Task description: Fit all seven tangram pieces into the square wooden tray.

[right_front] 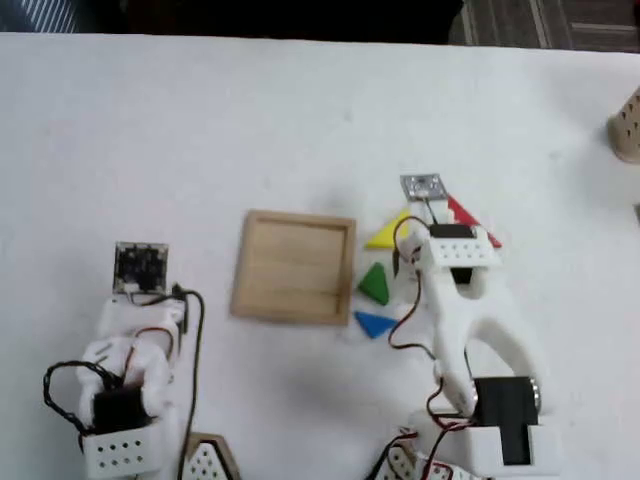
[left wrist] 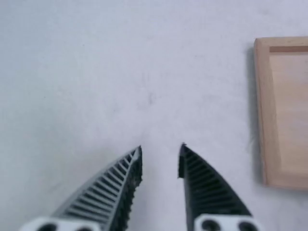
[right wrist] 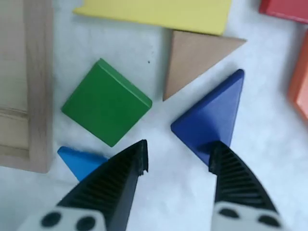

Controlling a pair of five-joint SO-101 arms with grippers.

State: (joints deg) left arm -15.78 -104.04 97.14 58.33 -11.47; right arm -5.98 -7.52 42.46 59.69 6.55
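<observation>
The square wooden tray [right_front: 295, 267] lies mid-table with nothing in it. The pieces lie loose just right of it. My right arm [right_front: 455, 250] hangs over them, its gripper [right wrist: 179, 151] open just above the table. One fingertip lies over a corner of the dark blue triangle [right wrist: 214, 115], the other is near the light blue piece [right wrist: 79, 161]. Beyond the fingers lie the green square [right wrist: 107, 102], a tan triangle [right wrist: 195, 55], a yellow piece [right wrist: 159, 12], a red piece [right wrist: 286, 7] and an orange piece [right wrist: 301, 82]. My left gripper [left wrist: 161, 151] is open over bare table, left of the tray [left wrist: 284, 110].
A perforated wooden block [right_front: 628, 125] stands at the table's right edge, and another [right_front: 205, 460] sits at the near edge between the arm bases. Bare white table stretches behind and left of the tray. Loose cables hang off both arms.
</observation>
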